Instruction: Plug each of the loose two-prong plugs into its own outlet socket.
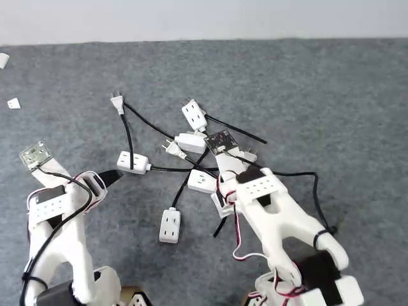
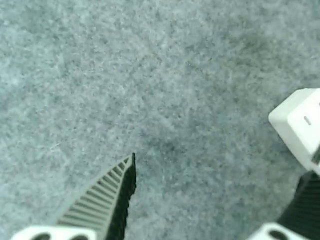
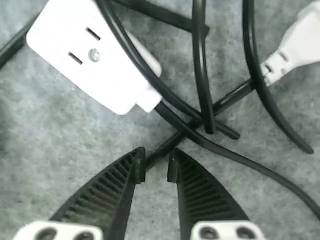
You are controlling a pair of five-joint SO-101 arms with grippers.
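Right gripper — nearly closed, thin strip of grey carpet showing between the ribbed fingers, nothing held. Just past the tips, black cords crossing in a knot, one slipping under a fingertip and lost there. Beyond that, white outlet socket face up, two slots and a round centre mark plain, a cord lying across one corner. White plug body cut off at the frame edge, prongs out of sight.

Left gripper — spread wide, nothing between, hovering over bare carpet. Corner of a white socket block near one finger, rest cut off.

From above: right arm covering its own claw and part of the tangle. Side socket just off the left arm; far socket beyond the knot; middle socket half under the right arm; near socket apart, closest to the arm bases. Loose plug at the far-left end of the tangle, prongs free. Second plug mid-tangle, prongs free, touching other white bodies hard to separate. Print on the wrist board too small to read.
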